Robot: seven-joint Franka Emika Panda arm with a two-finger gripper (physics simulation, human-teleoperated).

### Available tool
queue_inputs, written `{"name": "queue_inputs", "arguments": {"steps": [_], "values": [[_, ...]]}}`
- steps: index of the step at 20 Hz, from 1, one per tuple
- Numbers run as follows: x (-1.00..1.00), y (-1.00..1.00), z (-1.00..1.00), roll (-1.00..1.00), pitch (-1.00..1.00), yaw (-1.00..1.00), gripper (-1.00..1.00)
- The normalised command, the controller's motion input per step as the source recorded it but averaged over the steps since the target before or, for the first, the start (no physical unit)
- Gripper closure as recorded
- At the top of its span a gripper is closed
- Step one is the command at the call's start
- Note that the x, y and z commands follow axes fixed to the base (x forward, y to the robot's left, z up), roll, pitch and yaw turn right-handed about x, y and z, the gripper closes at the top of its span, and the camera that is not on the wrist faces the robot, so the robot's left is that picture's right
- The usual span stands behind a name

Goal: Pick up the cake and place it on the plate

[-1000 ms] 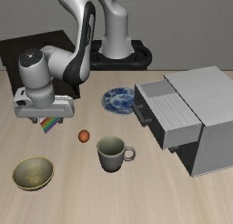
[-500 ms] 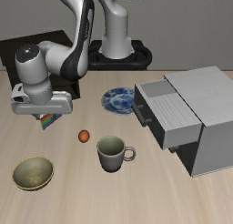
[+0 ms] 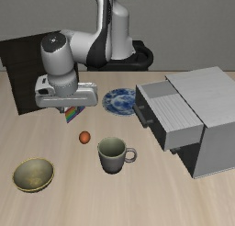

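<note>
Rainbow-striped wedge of cake (image 3: pixel 75 113): coloured bands ran across its visible face, with the pointed end down. It was held directly beneath the grey pincer (image 3: pixel 71 107), whose fingers were closed on it. Position: over the pale wooden tabletop (image 3: pixel 184 207), just beside the blue patterned round plate (image 3: pixel 117 101), on the exterior view's left of it, not on it. A small orange ball (image 3: pixel 84 136) lay nearby, lower in the view.

no legible txt, none on plate (image 3: pixel 119 103), mug (image 3: pixel 112 154), bowl (image 3: pixel 33 175), grey box (image 3: pixel 188 115)
</note>
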Motion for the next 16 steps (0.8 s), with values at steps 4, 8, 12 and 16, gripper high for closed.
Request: {"name": "queue_inputs", "arguments": {"steps": [4,8,12,16], "values": [[0.00,1.00,0.00,0.00,0.00,0.00,1.00],[-0.25,0.75,0.00,0.00,0.00,0.00,1.00],[-1.00,0.00,0.00,0.00,0.00,0.00,1.00],[-1.00,0.00,0.00,0.00,0.00,0.00,1.00]]}}
